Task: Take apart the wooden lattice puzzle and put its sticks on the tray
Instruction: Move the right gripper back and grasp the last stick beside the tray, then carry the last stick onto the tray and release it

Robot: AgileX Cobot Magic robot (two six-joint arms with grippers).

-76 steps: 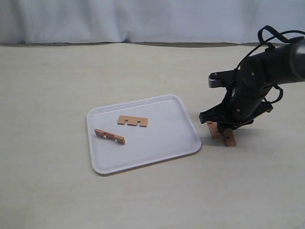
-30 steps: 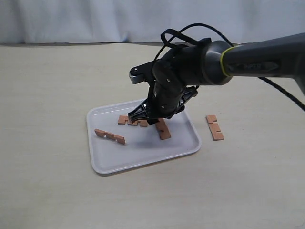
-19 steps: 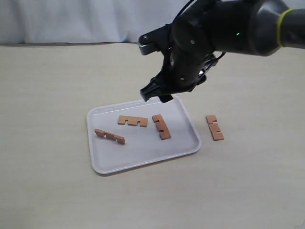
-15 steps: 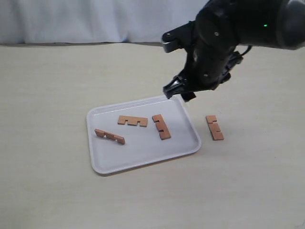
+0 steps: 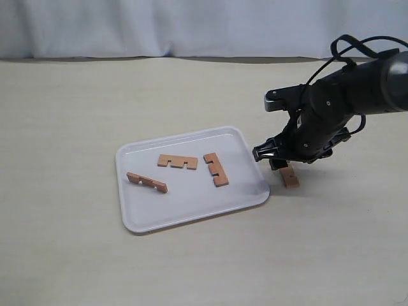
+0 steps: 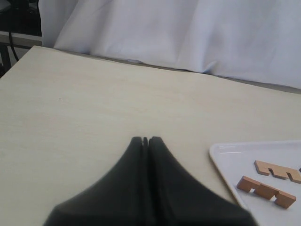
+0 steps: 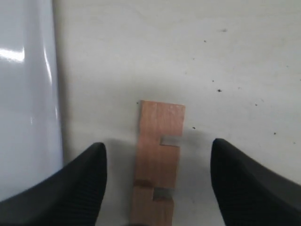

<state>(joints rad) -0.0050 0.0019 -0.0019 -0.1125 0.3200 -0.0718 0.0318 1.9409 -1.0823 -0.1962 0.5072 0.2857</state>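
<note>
Fourth stick [image 7: 157, 160] lies flat on the beige tabletop [image 5: 76, 115] just beside the tray [image 5: 191, 217], between the spread fingers of the right gripper [image 7: 159, 181], which looks placed to pinch it. Three sticks [image 5: 178, 162] rest in the tray. Left gripper [image 6: 145, 141] is closed on nothing, well apart. A white cloth [image 5: 191, 25] hangs behind.

Stick [image 7: 162, 117] lies inside the right end effector's [image 7: 157, 142] open gap, tray [image 7: 28, 94] rim just beside.

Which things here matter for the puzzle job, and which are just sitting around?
Job: flat white plastic tray; three notched reddish-brown wooden sticks on it; fourth stick on the table beside it; open right pincer over that stick.
Idle: shut left pincer; white cloth backdrop.
</note>
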